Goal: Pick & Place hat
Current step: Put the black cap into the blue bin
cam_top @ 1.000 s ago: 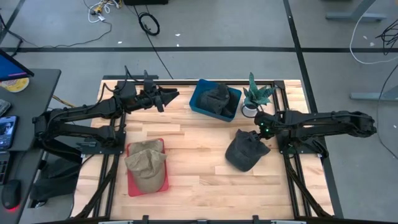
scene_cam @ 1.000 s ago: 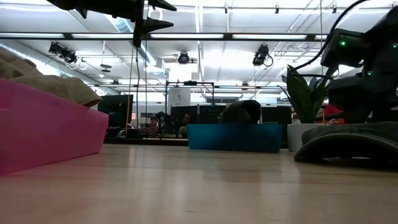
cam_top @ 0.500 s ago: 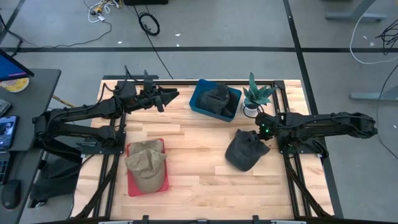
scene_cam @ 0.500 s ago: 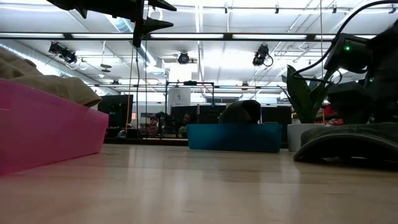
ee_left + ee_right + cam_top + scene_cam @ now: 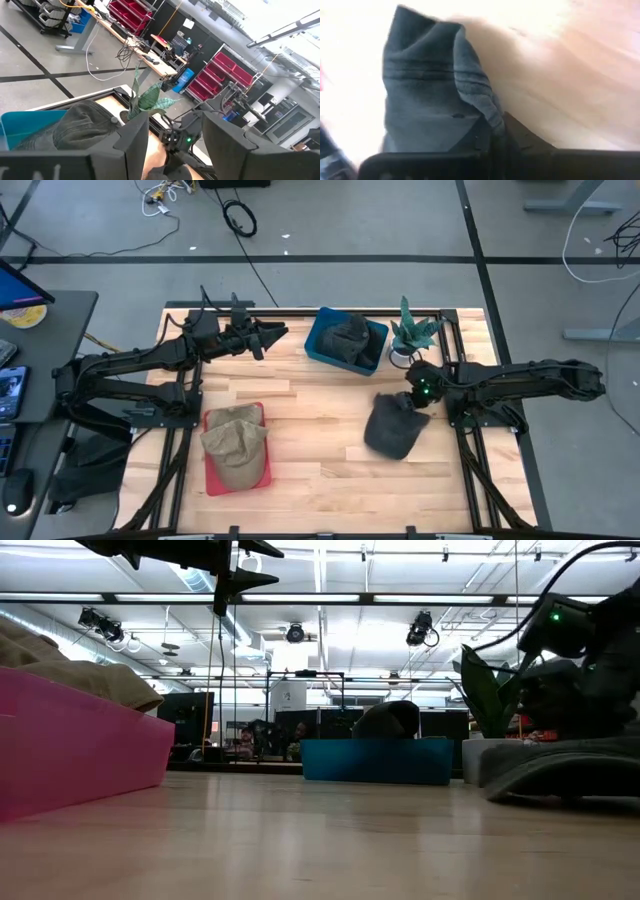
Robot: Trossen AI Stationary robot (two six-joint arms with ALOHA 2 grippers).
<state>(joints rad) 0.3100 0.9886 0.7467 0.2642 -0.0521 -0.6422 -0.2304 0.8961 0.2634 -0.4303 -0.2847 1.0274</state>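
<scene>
A dark grey hat (image 5: 392, 428) lies bunched on the wooden table (image 5: 310, 405) at the right, seen low at the right in the low view (image 5: 560, 768). My right gripper (image 5: 415, 394) is shut on its far right end. My left gripper (image 5: 272, 334) hangs open above the table's far left, touching nothing; its two fingers (image 5: 132, 142) frame the scene ahead. A tan hat (image 5: 236, 444) rests in a red tray (image 5: 212, 480) at the near left. Another dark hat (image 5: 350, 335) sits in a blue bin (image 5: 322, 340) at the far middle. My right gripper pinches a raised fold of the dark hat's cloth (image 5: 485, 117) between its two fingers, at the hat's end nearest the arm. The fingers slant down from the table's right side. The fold is drawn up, while the hat's other end (image 5: 385, 442) lies on the table.
A potted plant (image 5: 410, 338) stands just beyond my right gripper, beside the blue bin. Bare wood stretches between the red tray and the dark hat. Black frame rails (image 5: 470, 470) run along the table's sides.
My right gripper has shut on the dark hat's far right end. The hat has drawn together from a wide flat shape into a narrower, bunched one; its held end has risen slightly and its near end has stayed on the table.
</scene>
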